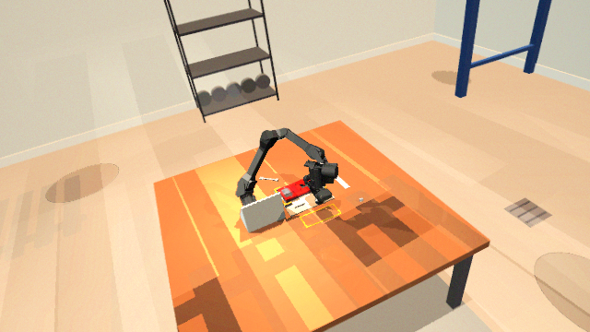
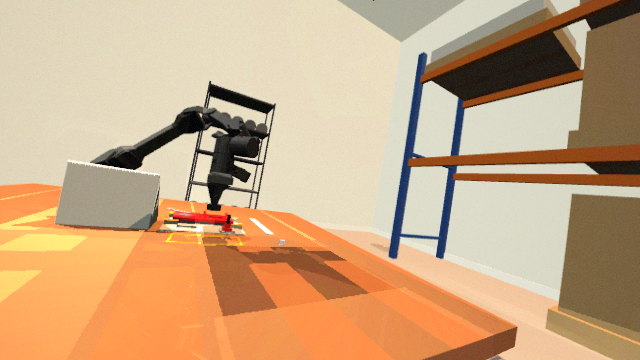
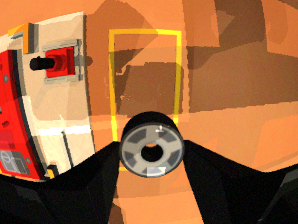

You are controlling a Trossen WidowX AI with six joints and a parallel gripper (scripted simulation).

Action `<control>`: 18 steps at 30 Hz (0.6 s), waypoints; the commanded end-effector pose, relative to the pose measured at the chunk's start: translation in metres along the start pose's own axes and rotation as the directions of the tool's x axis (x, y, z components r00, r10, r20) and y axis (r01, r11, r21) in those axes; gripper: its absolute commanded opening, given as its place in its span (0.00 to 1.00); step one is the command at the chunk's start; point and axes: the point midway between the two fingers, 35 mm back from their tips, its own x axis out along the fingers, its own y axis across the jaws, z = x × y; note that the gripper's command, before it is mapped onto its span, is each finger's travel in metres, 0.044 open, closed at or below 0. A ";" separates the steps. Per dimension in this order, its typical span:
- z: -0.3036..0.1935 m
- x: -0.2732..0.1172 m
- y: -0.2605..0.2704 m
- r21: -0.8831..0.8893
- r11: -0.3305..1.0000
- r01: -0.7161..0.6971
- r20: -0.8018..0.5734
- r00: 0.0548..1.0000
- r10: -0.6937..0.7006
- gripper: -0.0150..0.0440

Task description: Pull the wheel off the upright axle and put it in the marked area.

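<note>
Holding the wheel point(image 3: 152, 148) clamped between the jaws right now, and from the wrist view it sits dead center low in the frame, hub hole facing the camera, so its axis runs straight along the line of the gripper point(image 3: 152, 156). It's off the axle and up in the air; the exterior view shows the gripper point(image 2: 215, 204) hanging above the red fixture point(image 2: 200, 217) with a gap under it.

What matters for the next bit is where the marked area point(image 3: 145, 76) lies relative to the wheel. In the wrist view the yellow rectangle is directly above the wheel in the frame, its long side running up and down the picture, and the wheel overlaps its bottom edge. So I reckon I'm at the near end of the box, not over the middle. The fixture with the little black axle point(image 3: 41, 64) is off at the left of the frame, well apart from the wheel.

In the top view the yellow outline point(image 1: 321, 216) sits just below the gripper point(image 1: 323, 195) on the worktop point(image 1: 258, 277), which agrees.

My guess: nudge a little further toward the upper part of the wrist frame, then lower. Dropping from here risks landing on the line.
</note>
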 end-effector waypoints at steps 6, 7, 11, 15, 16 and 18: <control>0.001 0.035 -0.001 0.008 1.000 -0.006 0.002 1.000 0.006 0.25; 0.001 0.042 -0.001 0.008 1.000 -0.006 0.002 1.000 0.006 0.25; 0.001 0.069 0.000 0.008 1.000 -0.008 0.002 1.000 0.007 0.25; -0.001 0.090 0.002 0.008 1.000 -0.011 0.001 1.000 0.011 0.25; -0.001 0.091 0.002 0.008 1.000 -0.011 0.001 1.000 0.011 0.25; -0.001 0.087 0.002 0.001 1.000 -0.008 -0.009 1.000 0.008 0.30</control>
